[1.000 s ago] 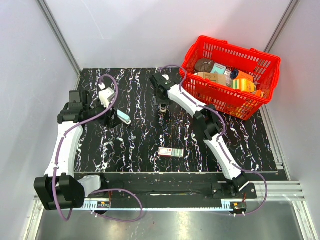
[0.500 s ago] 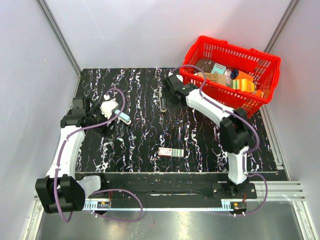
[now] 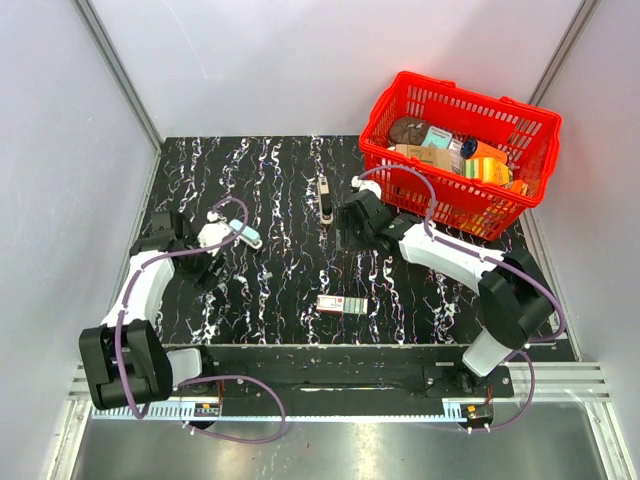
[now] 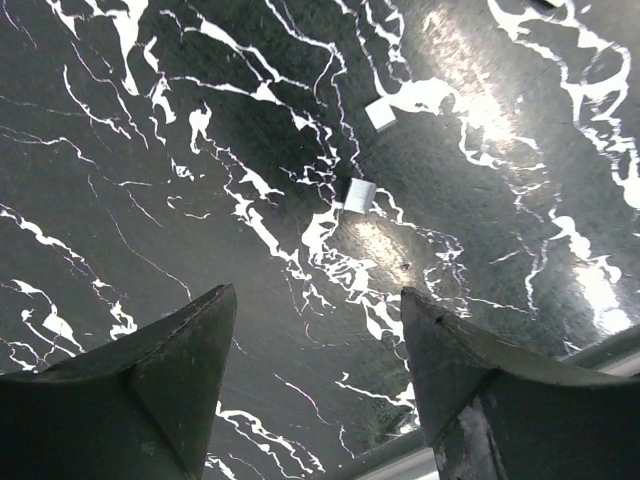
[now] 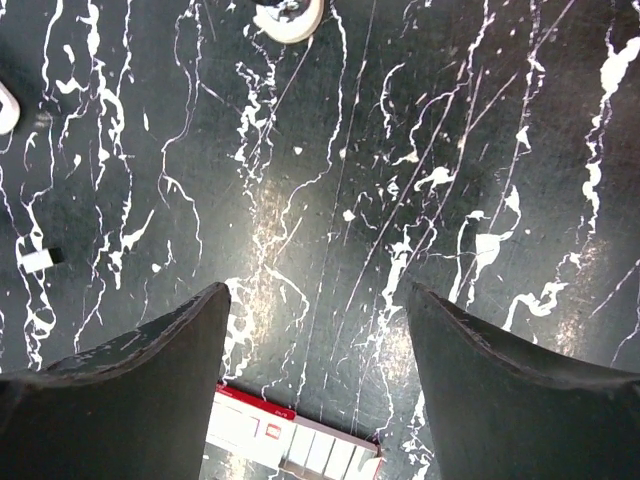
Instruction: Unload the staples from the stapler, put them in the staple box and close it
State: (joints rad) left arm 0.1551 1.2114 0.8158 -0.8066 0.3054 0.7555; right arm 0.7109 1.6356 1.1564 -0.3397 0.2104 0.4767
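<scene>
two grippers (image 4: 318, 300) (image 5: 318, 295), one red basket (image 3: 455, 203), one small box (image 3: 341, 305).

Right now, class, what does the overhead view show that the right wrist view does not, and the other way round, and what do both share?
Only overhead: the red basket, the left arm and the right arm. Only the right wrist: the right gripper with its open fingers seen close up. Both: the red-and-white box and the black marbled table.

left gripper (image 4: 315, 300) jaws apart, right gripper (image 5: 315, 295) jaws apart, both pointing down
</scene>
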